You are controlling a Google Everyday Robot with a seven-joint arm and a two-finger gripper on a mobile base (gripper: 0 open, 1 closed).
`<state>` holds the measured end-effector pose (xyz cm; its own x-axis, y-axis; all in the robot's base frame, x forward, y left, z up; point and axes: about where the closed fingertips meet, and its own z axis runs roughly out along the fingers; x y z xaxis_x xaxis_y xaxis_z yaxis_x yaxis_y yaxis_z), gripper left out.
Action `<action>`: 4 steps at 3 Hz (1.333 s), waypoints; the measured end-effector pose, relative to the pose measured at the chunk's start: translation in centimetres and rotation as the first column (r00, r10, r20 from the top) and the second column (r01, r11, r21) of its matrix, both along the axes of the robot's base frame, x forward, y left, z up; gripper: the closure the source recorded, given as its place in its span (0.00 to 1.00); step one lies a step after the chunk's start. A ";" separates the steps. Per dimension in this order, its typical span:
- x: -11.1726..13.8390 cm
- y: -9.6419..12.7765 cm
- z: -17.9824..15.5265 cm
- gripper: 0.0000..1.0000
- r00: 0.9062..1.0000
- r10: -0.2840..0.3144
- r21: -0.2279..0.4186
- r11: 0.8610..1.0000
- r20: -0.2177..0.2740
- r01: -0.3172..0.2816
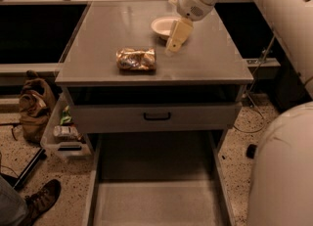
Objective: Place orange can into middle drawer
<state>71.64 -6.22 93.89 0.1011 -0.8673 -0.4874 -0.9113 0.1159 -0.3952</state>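
- A gray metal counter (107,29) stands on a speckled terrazzo floor (247,137) in dim, warm light.
- A brown bag (33,103) and a plastic bin (64,141) sit at its left.
- The claw (174,46) hangs over the counter's right half.

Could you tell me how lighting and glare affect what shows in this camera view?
Camera view: warm, dim light; bright glints on the orange can lying on the tabletop; the pale hand hovers near the white bowl; the middle drawer is softly lit, the recess under the tabletop in black shadow.
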 end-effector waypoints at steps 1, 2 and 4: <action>0.6 3.0 -0.9 0.00 0.998 0.047 0.022 0.999 -0.029 -0.046; 0.4 4.7 -1.6 0.00 0.995 0.069 0.038 0.997 -0.069 -0.067; -1.9 6.2 -2.5 0.00 0.984 0.116 0.055 0.992 -0.138 -0.110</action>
